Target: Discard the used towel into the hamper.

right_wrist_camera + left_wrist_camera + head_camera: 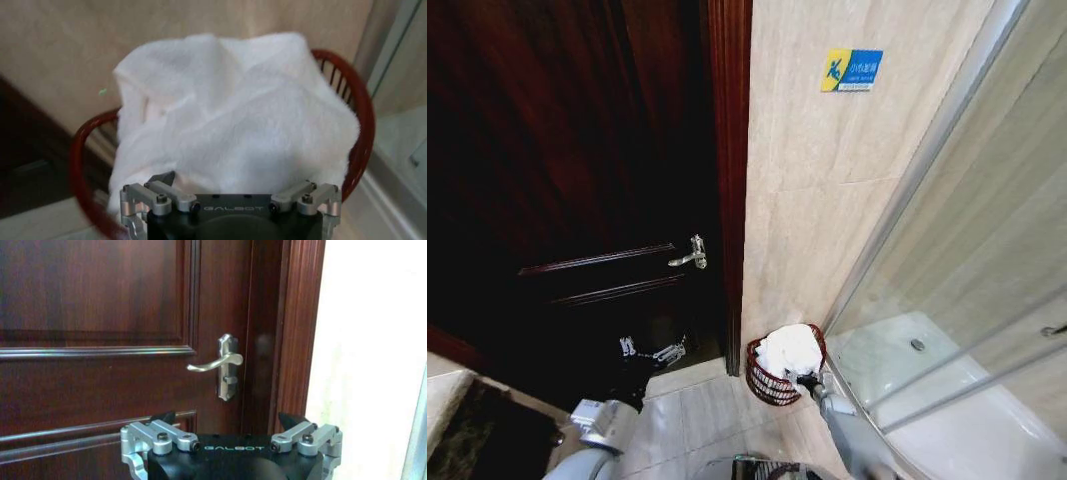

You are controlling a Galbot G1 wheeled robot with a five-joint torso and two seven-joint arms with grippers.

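the right pincer (230,192) is hovering open just over the towel (233,120), which is heaped in the hamper (357,125). withdraw straight upward, avoiding snagging cloth. the left pincer (230,432) is idling open, facing the door (93,340).

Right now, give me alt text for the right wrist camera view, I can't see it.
A white towel is heaped in a dark red wire hamper against a beige tiled wall, spilling over its near rim. The right end effector sits just in front, open.
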